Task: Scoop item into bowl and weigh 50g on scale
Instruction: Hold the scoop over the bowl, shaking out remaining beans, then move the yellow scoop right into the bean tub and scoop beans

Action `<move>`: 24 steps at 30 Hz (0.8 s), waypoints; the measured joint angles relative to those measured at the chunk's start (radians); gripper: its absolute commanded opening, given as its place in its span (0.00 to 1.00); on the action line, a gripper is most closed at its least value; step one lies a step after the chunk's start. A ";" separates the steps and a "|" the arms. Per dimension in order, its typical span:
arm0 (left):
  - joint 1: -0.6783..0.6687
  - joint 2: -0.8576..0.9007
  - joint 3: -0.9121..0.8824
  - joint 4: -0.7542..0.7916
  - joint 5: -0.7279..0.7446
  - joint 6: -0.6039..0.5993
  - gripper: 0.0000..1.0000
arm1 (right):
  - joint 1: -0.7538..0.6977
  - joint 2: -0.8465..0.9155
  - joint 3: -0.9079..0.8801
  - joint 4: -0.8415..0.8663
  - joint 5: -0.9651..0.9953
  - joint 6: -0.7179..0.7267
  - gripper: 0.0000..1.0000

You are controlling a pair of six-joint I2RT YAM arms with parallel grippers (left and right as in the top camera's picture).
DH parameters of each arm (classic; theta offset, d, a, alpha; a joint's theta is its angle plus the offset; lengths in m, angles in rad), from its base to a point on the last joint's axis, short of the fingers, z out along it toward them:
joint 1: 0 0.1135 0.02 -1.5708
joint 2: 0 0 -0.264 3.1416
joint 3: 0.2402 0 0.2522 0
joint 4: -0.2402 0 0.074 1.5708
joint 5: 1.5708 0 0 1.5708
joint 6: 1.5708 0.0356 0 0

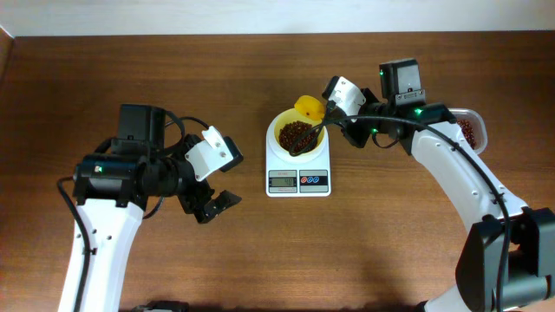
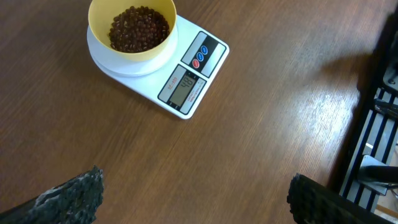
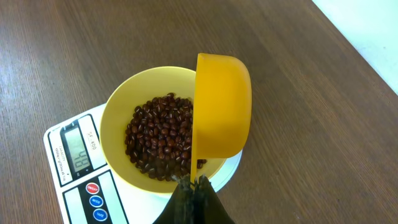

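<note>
The pale yellow bowl (image 1: 278,126) stands on the white scale (image 1: 298,181) mid-table and holds a heap of red-brown beans (image 1: 297,135). My right gripper (image 1: 335,121) is shut on the handle of a yellow scoop (image 1: 308,107), which is tipped on its side over the bowl's far edge. The right wrist view shows the scoop (image 3: 221,106), the beans (image 3: 160,138), the bowl (image 3: 115,115), the scale (image 3: 69,151) and the shut fingers (image 3: 193,185). My left gripper (image 1: 212,204) is open and empty, left of the scale. The left wrist view shows its fingers (image 2: 196,190) wide apart over bare wood, with the bowl (image 2: 152,53), the beans (image 2: 138,28) and the scale (image 2: 186,89) beyond.
A clear plastic tub (image 1: 469,130) with more beans sits at the right edge, behind my right arm. The scale's display faces the front of the table. The table's right edge shows in the left wrist view (image 2: 373,124).
</note>
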 measured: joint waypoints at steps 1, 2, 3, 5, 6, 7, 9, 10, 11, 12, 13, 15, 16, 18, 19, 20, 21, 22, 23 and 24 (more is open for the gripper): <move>0.000 0.000 0.000 0.000 0.000 0.000 0.99 | 0.000 0.000 0.000 0.000 0.000 0.000 0.04; 0.000 0.000 0.000 0.000 0.000 0.000 0.99 | 0.000 0.000 0.000 0.000 -0.001 0.000 0.04; 0.000 0.000 0.000 0.000 0.000 0.000 0.99 | 0.000 0.000 0.000 0.000 -0.005 0.000 0.04; 0.000 0.000 0.000 0.000 0.000 0.000 0.99 | 0.000 0.000 0.000 0.000 -0.025 0.001 0.04; 0.000 0.000 0.000 0.000 0.000 0.000 0.99 | 0.000 0.000 0.000 0.000 -0.035 0.000 0.04; 0.000 0.000 0.000 0.000 0.000 0.000 0.99 | 0.000 0.000 0.000 0.000 -0.039 0.000 0.04; 0.000 0.000 0.000 0.000 0.000 0.000 0.99 | 0.000 0.000 0.000 0.000 -0.022 0.000 0.04; 0.000 0.000 0.000 0.000 0.000 0.000 0.99 | 0.000 0.000 0.000 0.000 -0.007 0.000 0.04; 0.000 0.000 0.000 0.000 0.000 0.000 0.99 | 0.000 -0.004 0.000 0.000 0.004 0.000 0.04; 0.000 0.000 0.000 0.000 0.000 0.000 0.99 | 0.000 -0.010 0.000 0.000 0.008 0.000 0.04; 0.000 0.000 0.000 0.000 0.000 0.000 0.99 | 0.001 -0.022 0.000 0.005 0.016 -0.001 0.04; 0.000 0.000 0.000 0.000 0.000 0.000 0.99 | 0.001 -0.057 0.000 0.021 0.042 0.000 0.04; 0.000 0.000 0.000 0.000 0.000 0.000 0.99 | 0.001 -0.076 0.000 0.037 0.059 0.000 0.04; 0.000 0.000 0.000 0.000 0.000 0.000 0.98 | 0.001 -0.084 0.000 0.046 0.064 0.000 0.04; 0.000 0.000 0.000 0.000 0.000 0.000 0.99 | 0.001 -0.084 0.000 0.039 0.062 0.000 0.04; 0.000 0.000 0.000 0.000 0.000 0.000 0.99 | 0.002 -0.084 0.000 0.021 0.055 -0.001 0.04; 0.000 0.000 0.000 0.000 0.000 0.000 0.99 | 0.005 -0.084 0.000 -0.003 0.051 0.000 0.04; 0.000 0.000 0.000 0.000 0.000 0.000 0.99 | 0.012 -0.084 0.000 -0.011 0.051 0.000 0.04; 0.000 0.000 0.000 0.000 0.000 0.000 0.99 | 0.019 -0.084 0.000 -0.011 0.057 0.000 0.04; 0.000 0.000 0.000 0.000 0.000 0.000 0.99 | 0.020 -0.084 0.000 -0.011 0.076 0.000 0.04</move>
